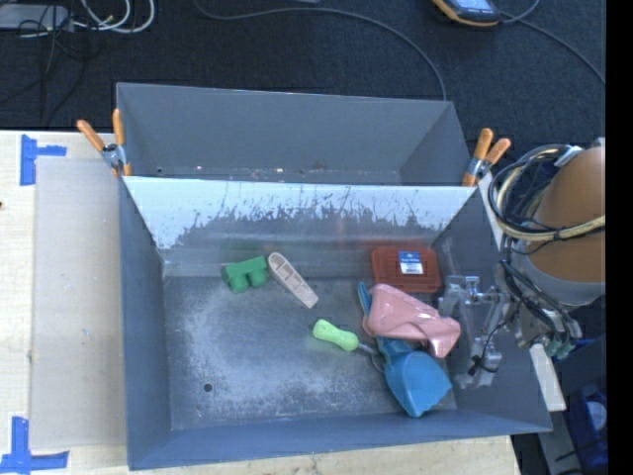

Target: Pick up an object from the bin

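Observation:
My gripper (473, 327) hangs over the bin's right sloping wall, just right of a heap of things. Its two fingers stand apart, open, with nothing between them. Nearest to it lies a pink, soft-looking thing (408, 321), whose right end almost reaches the fingers. Under and in front of that sits a blue scoop-shaped thing (416, 381). Behind the pink thing is a red-brown flat box (394, 265) with a blue-and-white label.
A small light-green piece (335, 335) lies on the floor left of the pink thing. Further left are a beige oblong piece (293, 278) and a dark-green block (244, 273). The arm with its cables and orange cover stands outside the right rim.

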Robot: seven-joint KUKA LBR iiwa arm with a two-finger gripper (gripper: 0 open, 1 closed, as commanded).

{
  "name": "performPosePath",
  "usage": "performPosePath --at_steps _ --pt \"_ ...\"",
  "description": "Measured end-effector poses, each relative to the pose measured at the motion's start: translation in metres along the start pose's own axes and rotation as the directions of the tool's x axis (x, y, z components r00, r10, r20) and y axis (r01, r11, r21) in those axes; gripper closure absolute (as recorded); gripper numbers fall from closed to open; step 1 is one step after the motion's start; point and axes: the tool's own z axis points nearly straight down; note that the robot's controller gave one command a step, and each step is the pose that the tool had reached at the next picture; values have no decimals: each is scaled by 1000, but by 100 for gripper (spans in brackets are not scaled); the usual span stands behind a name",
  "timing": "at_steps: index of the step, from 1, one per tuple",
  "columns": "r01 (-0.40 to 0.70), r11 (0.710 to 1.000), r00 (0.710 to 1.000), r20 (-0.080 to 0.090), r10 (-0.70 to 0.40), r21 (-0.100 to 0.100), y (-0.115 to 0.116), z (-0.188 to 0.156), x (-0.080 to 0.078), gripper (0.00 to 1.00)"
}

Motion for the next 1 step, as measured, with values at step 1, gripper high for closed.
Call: performPosePath --at_steps 1 --pt "4 1000 1000 8 -4 1 1 -4 -2 0"
